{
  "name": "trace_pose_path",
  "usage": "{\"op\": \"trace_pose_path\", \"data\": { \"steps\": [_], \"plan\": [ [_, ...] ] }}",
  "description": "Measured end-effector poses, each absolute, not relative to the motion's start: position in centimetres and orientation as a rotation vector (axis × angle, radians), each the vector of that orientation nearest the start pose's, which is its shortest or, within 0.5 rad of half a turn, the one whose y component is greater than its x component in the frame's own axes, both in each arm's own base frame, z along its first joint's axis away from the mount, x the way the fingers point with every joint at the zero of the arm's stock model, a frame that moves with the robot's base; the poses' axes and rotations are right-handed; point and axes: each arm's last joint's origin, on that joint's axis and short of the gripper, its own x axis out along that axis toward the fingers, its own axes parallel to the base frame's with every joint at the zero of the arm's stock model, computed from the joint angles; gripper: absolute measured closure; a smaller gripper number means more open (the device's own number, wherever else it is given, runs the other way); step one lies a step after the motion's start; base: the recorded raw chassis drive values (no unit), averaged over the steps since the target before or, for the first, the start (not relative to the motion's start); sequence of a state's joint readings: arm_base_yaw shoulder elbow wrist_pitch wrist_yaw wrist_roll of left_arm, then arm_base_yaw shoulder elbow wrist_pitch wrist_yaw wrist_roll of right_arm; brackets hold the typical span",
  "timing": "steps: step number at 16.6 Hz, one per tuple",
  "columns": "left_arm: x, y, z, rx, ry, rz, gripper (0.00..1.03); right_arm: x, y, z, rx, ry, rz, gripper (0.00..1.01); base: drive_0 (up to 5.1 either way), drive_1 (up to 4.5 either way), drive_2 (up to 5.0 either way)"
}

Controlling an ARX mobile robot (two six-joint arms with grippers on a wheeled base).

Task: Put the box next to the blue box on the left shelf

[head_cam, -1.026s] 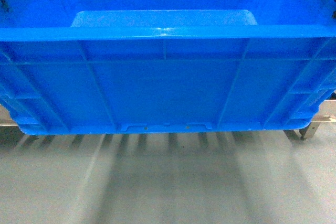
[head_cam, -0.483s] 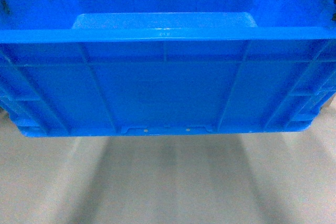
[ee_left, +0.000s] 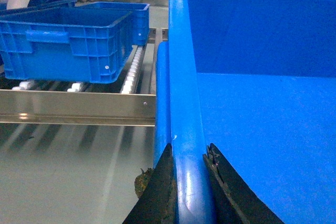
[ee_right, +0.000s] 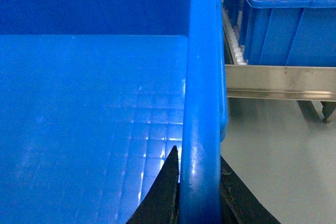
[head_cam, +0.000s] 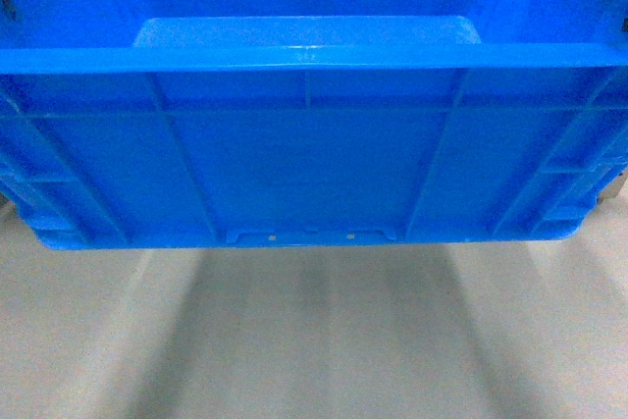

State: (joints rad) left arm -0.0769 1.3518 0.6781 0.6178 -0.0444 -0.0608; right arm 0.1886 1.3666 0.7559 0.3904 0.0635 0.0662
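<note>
The box (head_cam: 304, 164), a large bright-blue ribbed crate, fills the upper head view and hangs above the grey floor. In the left wrist view my left gripper (ee_left: 190, 149) is shut on the box's (ee_left: 252, 114) thick left rim, one dark finger on each side. My right gripper (ee_right: 198, 155) is shut the same way on the box's (ee_right: 94, 103) right rim. The left shelf (ee_left: 79, 106), a shiny silver rail with pale rollers (ee_left: 132, 72), lies ahead on the left and carries a smaller blue box (ee_left: 68, 43). Neither gripper shows clearly in the head view.
A second small blue crate (ee_left: 134, 17) sits farther back on the rollers. In the right wrist view another silver rail (ee_right: 278, 82) holds a blue crate (ee_right: 283, 30) with red things inside. Grey floor (head_cam: 314, 340) lies under the box.
The silver rail pieces that showed under the box's lower corners have mostly left the head view; only small bits show at its edges now. The box keeps its place in the view and both grips hold.
</note>
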Motion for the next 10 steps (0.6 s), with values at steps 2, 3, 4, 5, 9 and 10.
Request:
{"op": "trace_pose_path", "data": {
  "steps": [2, 3, 4, 5, 9, 10],
  "plan": [
    [28.73, -2.08, 24.98, -0.057, 0.057, -0.031, 0.94, 29.1, 5.37, 24.95, 0.038, 0.223, 0.117, 0.92, 0.0, 0.0, 0.0],
    [28.73, -2.08, 24.98, -0.057, 0.057, -0.031, 0.94, 29.1, 5.37, 24.95, 0.038, 0.223, 0.117, 0.92, 0.0, 0.0, 0.0],
    [28.73, -2.08, 24.99, -0.057, 0.056, -0.031, 0.94, 29.1, 5.37, 24.96, 0.038, 0.223, 0.117, 0.92, 0.0, 0.0, 0.0],
    [28.73, -2.08, 24.98, -0.057, 0.057, -0.031, 0.94, 29.1, 5.37, 24.95, 0.038, 0.223, 0.117, 0.92, 0.0, 0.0, 0.0],
    [28.72, -2.08, 24.95, -0.057, 0.061, -0.031, 0.94, 29.08, 5.36, 24.95, 0.038, 0.225, 0.117, 0.92, 0.0, 2.19, -2.1],
    [28.71, -2.08, 25.01, -0.057, 0.056, -0.031, 0.94, 29.09, 5.37, 24.98, 0.038, 0.221, 0.117, 0.92, 0.1, 4.4, -4.3]
  ]
}}
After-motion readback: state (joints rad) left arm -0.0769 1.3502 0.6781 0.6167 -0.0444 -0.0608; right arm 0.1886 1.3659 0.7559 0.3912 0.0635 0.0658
